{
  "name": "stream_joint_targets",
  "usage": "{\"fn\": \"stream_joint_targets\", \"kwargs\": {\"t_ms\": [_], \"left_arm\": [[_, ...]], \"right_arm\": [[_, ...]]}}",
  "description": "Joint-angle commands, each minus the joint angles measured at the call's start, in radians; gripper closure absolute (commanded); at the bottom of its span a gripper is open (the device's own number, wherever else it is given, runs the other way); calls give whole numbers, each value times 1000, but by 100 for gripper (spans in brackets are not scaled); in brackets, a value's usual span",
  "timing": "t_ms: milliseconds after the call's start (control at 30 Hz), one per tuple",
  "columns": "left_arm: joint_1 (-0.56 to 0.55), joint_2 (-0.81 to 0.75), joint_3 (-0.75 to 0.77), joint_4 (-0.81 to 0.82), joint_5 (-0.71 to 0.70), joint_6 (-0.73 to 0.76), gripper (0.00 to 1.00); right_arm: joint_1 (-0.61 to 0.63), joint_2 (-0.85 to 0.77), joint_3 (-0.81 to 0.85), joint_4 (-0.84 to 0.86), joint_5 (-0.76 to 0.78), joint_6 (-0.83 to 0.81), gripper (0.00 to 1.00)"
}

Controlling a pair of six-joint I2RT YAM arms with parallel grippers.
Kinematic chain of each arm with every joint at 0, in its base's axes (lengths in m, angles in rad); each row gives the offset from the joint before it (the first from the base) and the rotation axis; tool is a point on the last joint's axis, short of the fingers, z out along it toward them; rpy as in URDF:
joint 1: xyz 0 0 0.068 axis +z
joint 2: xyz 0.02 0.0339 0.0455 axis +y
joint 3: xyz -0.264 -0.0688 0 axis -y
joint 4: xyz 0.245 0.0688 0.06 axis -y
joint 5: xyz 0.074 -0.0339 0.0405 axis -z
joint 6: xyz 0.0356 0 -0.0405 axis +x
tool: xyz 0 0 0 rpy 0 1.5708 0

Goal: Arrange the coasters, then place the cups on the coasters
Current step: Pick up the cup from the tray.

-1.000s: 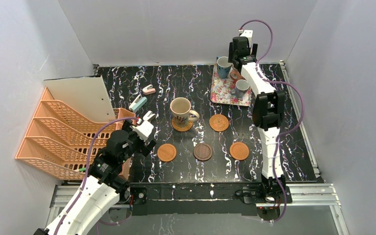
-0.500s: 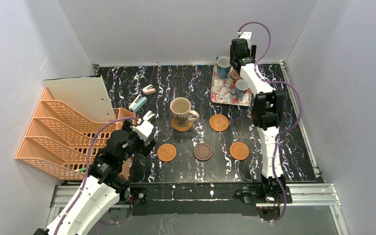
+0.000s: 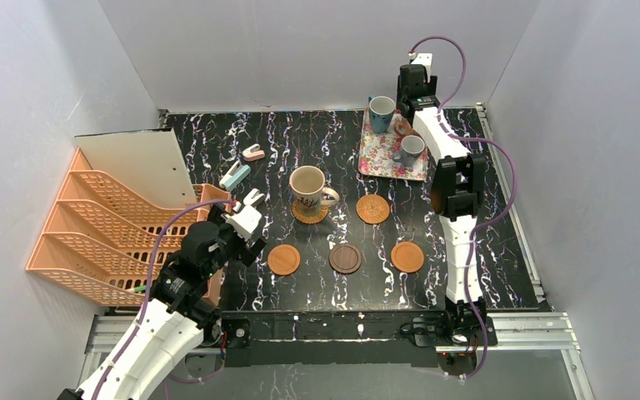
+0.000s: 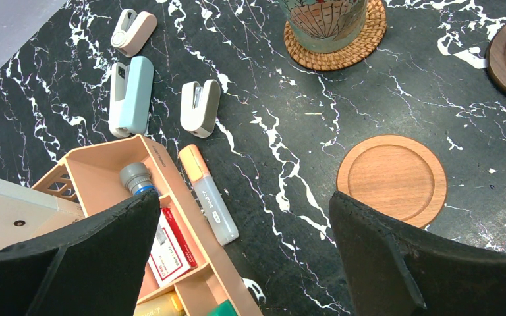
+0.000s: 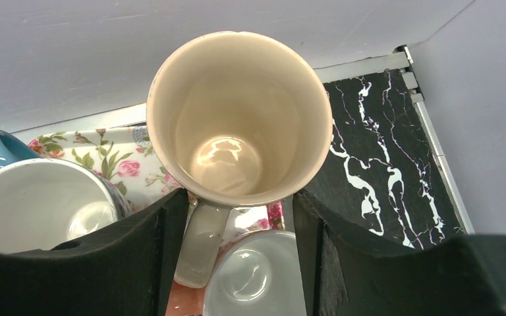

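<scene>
White walls (image 3: 300,50) closed in a black marble-look table (image 3: 500,258), where an orange file rack (image 3: 92,233) stood along the left edge. One beige mug (image 3: 307,185) sat upright on a woven coaster (image 4: 333,60) near the middle, and a second woven coaster (image 3: 372,208) lay bare just to its right. Nearer the front, three more lay bare in a row — a smooth coaster (image 3: 283,259) at left, a dark brown coaster (image 3: 345,258) in the middle and a second smooth coaster (image 3: 407,257) at right. On the flowered tray (image 3: 379,158) at the back right stood a blue-handled mug (image 3: 381,108) and a small mug (image 3: 411,150). Over the tray's far end, the right gripper (image 5: 239,217) had its fingers apart on either side of the handle of a second beige mug (image 5: 237,131) — a gap showed between the handle and one finger. The left gripper (image 3: 248,202) hung above the table beside the file rack, its fingers spread wide.
</scene>
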Motion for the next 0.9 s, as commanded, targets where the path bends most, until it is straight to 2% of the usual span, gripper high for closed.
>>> {"fn": "stream_joint_targets", "kwargs": {"t_ms": [0, 233, 633, 867], "left_arm": [[7, -7, -8, -13, 7, 7, 2], [7, -8, -8, -12, 8, 7, 2], [7, -8, -8, -12, 8, 8, 2], [8, -8, -8, -13, 10, 7, 2]], "right_arm": [[-13, 31, 34, -6, -61, 3, 34], [-13, 40, 31, -11, -72, 3, 35], [-13, 29, 14, -21, -114, 18, 50], [-13, 8, 4, -20, -141, 22, 56]]}}
